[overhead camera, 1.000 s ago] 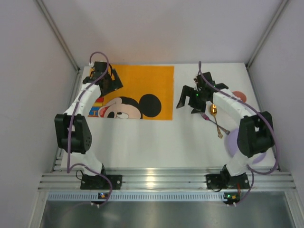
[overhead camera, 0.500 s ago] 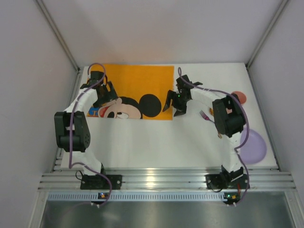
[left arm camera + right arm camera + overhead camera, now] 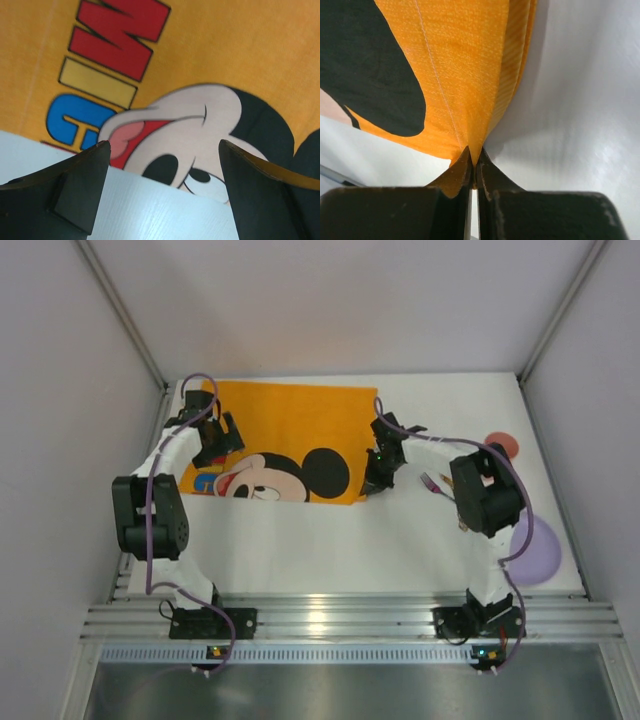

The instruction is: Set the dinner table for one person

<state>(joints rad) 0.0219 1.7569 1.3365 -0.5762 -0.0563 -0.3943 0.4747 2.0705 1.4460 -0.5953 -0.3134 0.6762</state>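
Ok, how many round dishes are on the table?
2: a purple plate on the near right, partly behind the right arm, and a smaller reddish dish farther back right. The arm may hide more.

Bright, even overhead light fills the white dinner table (image 3: 330,550); glare streaks the metal rail (image 3: 315,618). In the right wrist view, the orange placemat (image 3: 465,75) casts a soft grey shadow; the left wrist view is slightly soft.

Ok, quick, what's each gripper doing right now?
Left gripper: open, holding nothing, over the placemat.
Right gripper: shut, pinching the placemat's right edge.
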